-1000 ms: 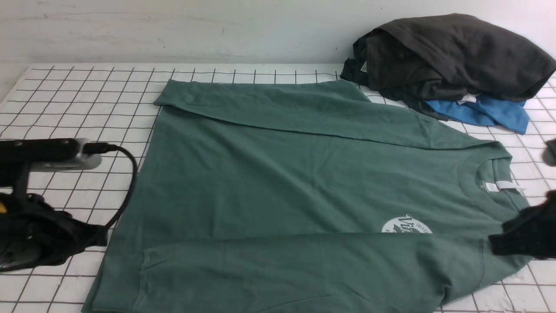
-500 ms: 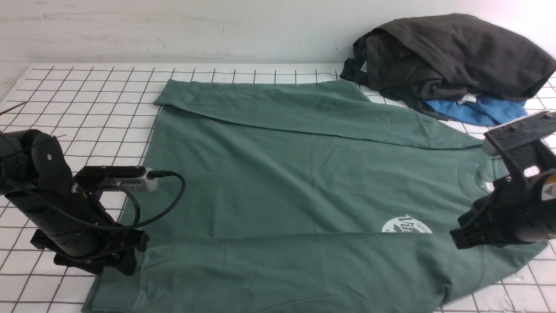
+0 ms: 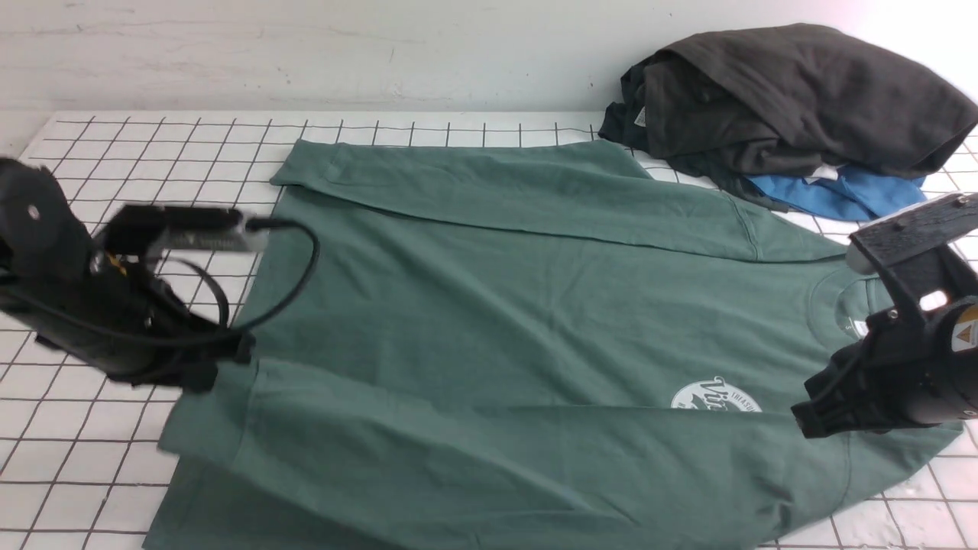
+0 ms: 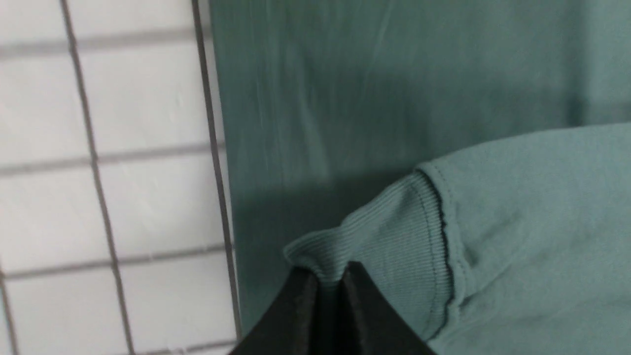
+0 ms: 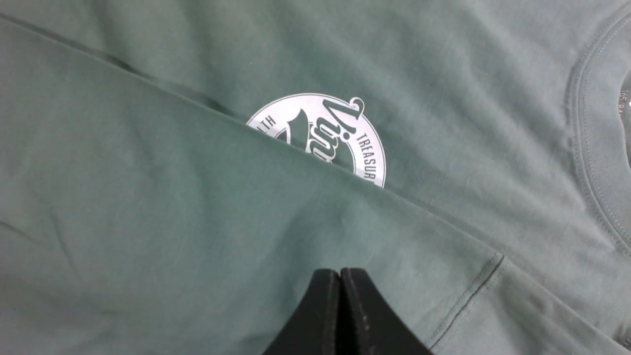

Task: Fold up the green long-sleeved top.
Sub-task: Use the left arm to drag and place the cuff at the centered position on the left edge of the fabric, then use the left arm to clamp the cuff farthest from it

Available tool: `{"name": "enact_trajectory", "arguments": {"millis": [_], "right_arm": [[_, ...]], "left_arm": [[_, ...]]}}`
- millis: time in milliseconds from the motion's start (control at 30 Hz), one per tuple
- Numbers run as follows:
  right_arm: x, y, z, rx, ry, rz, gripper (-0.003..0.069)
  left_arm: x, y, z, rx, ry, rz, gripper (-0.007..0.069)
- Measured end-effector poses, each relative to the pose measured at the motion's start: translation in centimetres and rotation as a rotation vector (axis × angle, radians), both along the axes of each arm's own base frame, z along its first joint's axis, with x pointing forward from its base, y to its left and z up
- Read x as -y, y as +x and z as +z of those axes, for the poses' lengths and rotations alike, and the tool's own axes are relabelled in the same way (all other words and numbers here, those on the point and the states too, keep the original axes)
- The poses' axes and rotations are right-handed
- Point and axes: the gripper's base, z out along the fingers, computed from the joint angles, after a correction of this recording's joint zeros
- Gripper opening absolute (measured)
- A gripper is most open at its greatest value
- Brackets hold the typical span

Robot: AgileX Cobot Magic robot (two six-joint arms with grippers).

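Pinching the cuff edge [image 4: 394, 231] of the green long-sleeved top [image 3: 535, 305], left gripper [image 4: 329, 276]; right gripper [image 5: 340, 276] clenched empty

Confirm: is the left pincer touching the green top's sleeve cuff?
Touching. The left wrist view shows the left pincer shut on the ribbed cuff of the green long-sleeved top, with fabric pinched between its tips.

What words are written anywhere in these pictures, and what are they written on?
"TREASUR": on the round white logo of the green long-sleeved top; the sleeve hides the rest.
"Vi": curly letters in that logo, cut off by the sleeve.
Small print inside the collar: too small to read.
Tag on the dark charcoal garment: too small to read.
Yellow triangle sticker on the right arm: a sign, no words readable.
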Motion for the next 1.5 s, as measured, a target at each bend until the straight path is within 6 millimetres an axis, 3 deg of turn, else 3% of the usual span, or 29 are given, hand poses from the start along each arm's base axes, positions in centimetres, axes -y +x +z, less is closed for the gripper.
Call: {"name": "enact_trajectory", "arguments": {"millis": [33, 100, 233, 400, 500, 700, 733, 800, 867, 900, 1100, 1267, 1333, 1400, 1433, 1500], "right_arm": [[0.0, 0.0, 0.0, 0.002, 0.000, 0.001, -0.0015], [0.0, 0.0, 0.0, 0.002, -0.001, 0.002, -0.0015], [0.0, 0.0, 0.0, 0.004, -0.001, 0.002, -0.0015], [0.0, 0.0, 0.0, 0.005, 0.000, 0.002, -0.0015], [0.0, 0.0, 0.0, 0.005, 0.000, 0.002, -0.0015], [0.0, 0.0, 0.1, 0.005, 0.002, 0.001, -0.0015], [0.0, 0.0, 0.1, 0.005, 0.003, 0.001, -0.0015], [-0.1, 0.0, 0.1, 0.003, 0.011, -0.003, -0.0015], [-0.1, 0.0, 0.1, 0.001, 0.015, -0.005, -0.0015], [-0.1, 0.0, 0.0, -0.003, 0.020, -0.007, -0.0015], [-0.2, -0.2, -0.1, -0.036, 0.039, -0.017, -0.0015], [-0.3, -0.3, -0.1, -0.050, 0.058, -0.030, -0.0015], [-0.3, -0.3, -0.1, -0.050, 0.058, -0.030, -0.0015], [-0.3, -0.3, -0.1, -0.050, 0.058, -0.030, -0.0015], [-0.3, -0.3, -0.1, -0.050, 0.058, -0.030, -0.0015], [-0.3, -0.3, -0.1, -0.050, 0.058, -0.029, -0.0015]], "left_arm": [[0.2, 0.9, 2.8, 0.112, -0.001, -0.010, 0.0020], [0.2, 2.2, 5.6, 0.243, 0.005, -0.022, 0.0020], [0.3, 4.6, 7.3, 0.335, 0.018, -0.034, 0.0020], [0.7, 10.9, 3.1, 0.260, 0.027, -0.042, 0.0083], [1.0, 14.3, 0.3, 0.203, 0.029, -0.051, 0.0219], [1.4, 20.5, -0.6, 0.256, 0.023, -0.060, 0.0489], [1.4, 21.0, -0.7, 0.265, 0.022, -0.058, 0.0493], [1.0, 23.8, -1.2, 0.321, 0.005, -0.023, 0.0522], [0.7, 24.9, -2.4, 0.320, -0.007, 0.003, 0.0525], [0.0, 26.4, -3.9, 0.320, -0.025, 0.044, 0.0525], [-2.4, 28.9, -8.4, 0.301, -0.069, 0.158, 0.0525], [-3.0, 29.6, -9.9, 0.320, -0.070, 0.169, 0.0451], [-2.9, 29.7, -9.8, 0.330, -0.078, 0.153, 0.0275], [-2.8, 29.7, -9.6, 0.339, -0.075, 0.141, 0.0177], [-2.7, 29.7, -9.2, 0.347, -0.067, 0.122, 0.0084], [-2.7, 29.5, -8.0, 0.351, -0.060, 0.100, 0.0019]]}}
